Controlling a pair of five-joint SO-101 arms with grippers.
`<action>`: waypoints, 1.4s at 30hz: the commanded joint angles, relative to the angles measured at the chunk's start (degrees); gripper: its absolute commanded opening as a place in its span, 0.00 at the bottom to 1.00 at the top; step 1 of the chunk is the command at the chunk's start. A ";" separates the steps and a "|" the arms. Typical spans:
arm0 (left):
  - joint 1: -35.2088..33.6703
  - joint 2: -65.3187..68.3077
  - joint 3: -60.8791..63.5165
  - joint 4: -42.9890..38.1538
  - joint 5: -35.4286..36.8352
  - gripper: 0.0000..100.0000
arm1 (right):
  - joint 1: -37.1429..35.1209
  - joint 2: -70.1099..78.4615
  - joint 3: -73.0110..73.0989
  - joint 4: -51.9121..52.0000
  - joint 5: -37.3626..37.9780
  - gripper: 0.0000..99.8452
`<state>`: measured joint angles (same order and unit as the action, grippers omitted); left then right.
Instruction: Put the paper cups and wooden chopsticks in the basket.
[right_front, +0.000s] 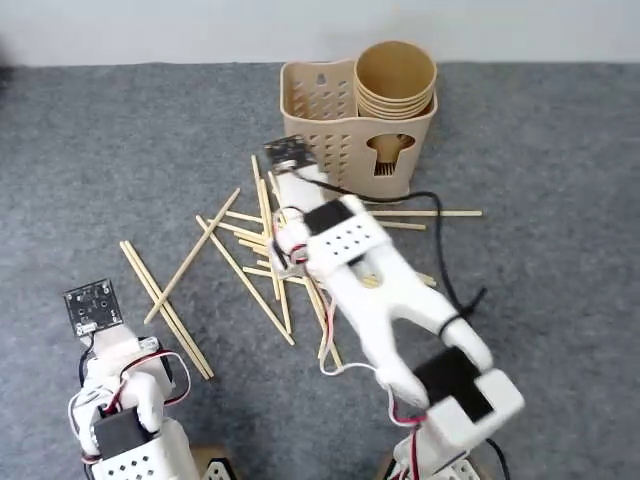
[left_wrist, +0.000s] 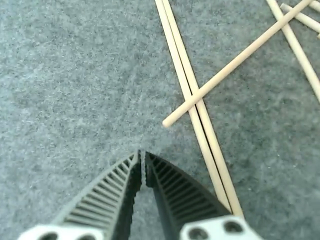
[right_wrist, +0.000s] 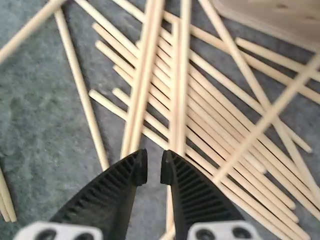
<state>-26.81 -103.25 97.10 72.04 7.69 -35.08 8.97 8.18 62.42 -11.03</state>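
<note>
Beneath right arm, chopsticks partly hidden

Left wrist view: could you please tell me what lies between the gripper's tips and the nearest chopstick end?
Just bare grey carpet: nothing lies between the left gripper and the end of the crossing chopstick, as the left wrist view shows.

The chopsticks were pale matt wood; the basket smooth plastic; the cups probably paper; the table cover rough cloth.
</note>
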 joint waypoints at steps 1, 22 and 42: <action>-0.35 -0.88 -0.66 0.35 0.35 0.01 | -0.92 4.18 -8.09 -1.19 0.79 0.07; -0.35 -0.97 -0.66 0.35 0.35 0.01 | 3.38 26.24 -40.00 17.71 9.41 0.08; -0.35 -0.97 -0.66 0.35 0.35 0.01 | 3.74 34.15 -46.77 20.26 11.60 0.16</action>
<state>-26.81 -103.25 97.10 72.04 7.69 -32.09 42.99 -35.52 82.20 -0.13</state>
